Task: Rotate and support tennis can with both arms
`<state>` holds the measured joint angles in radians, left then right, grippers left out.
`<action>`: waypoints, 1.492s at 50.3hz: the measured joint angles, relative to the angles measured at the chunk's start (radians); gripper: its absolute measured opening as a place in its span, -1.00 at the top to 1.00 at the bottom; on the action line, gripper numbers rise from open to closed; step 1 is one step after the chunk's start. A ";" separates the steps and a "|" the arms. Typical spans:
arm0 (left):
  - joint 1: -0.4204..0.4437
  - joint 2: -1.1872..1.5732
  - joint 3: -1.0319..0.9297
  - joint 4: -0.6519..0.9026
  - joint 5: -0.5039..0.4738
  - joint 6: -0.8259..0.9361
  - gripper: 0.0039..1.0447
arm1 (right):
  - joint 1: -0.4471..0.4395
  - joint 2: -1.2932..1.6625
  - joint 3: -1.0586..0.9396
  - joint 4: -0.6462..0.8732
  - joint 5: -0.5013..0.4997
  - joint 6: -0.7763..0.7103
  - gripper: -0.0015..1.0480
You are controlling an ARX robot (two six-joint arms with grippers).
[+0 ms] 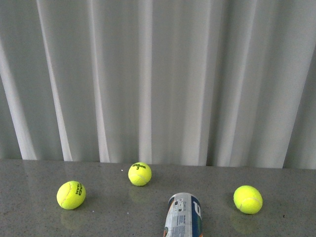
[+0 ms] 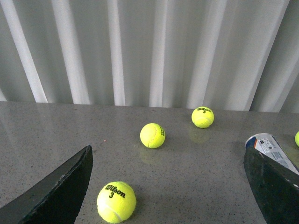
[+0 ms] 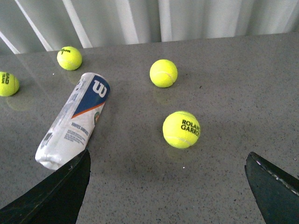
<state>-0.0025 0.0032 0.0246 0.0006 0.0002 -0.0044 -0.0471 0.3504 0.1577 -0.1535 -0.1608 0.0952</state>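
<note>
Sideways, tennis can (image 1: 183, 217) lying down, long axis seemingly toward curtain (image 1: 158, 79)

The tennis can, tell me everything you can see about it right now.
The tennis can is a plastic-looking tube lying on its side on the grey speckled table, ungripped. Its label shows a navy patch with a white W, an orange stripe and a white text panel. None of the tennis balls touches it. One end lies by a finger of the open right gripper; contact is unclear.
</note>
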 joint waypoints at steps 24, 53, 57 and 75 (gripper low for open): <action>0.000 0.000 0.000 0.000 -0.002 0.000 -0.88 | 0.240 1.255 0.612 0.195 -0.017 0.195 -0.87; 0.000 0.000 0.000 0.000 -0.001 0.000 -0.88 | 0.418 1.722 0.980 0.151 -0.044 0.250 -0.87; 0.000 0.000 0.000 0.000 -0.001 0.000 -0.88 | 0.425 1.770 1.029 0.131 -0.043 0.252 -0.87; 0.000 0.000 0.000 0.000 -0.001 0.000 -0.88 | 0.455 1.884 1.154 0.053 -0.012 0.183 -0.75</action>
<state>-0.0025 0.0032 0.0246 0.0006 -0.0010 -0.0040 0.4084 2.2341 1.3121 -0.1005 -0.1726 0.2783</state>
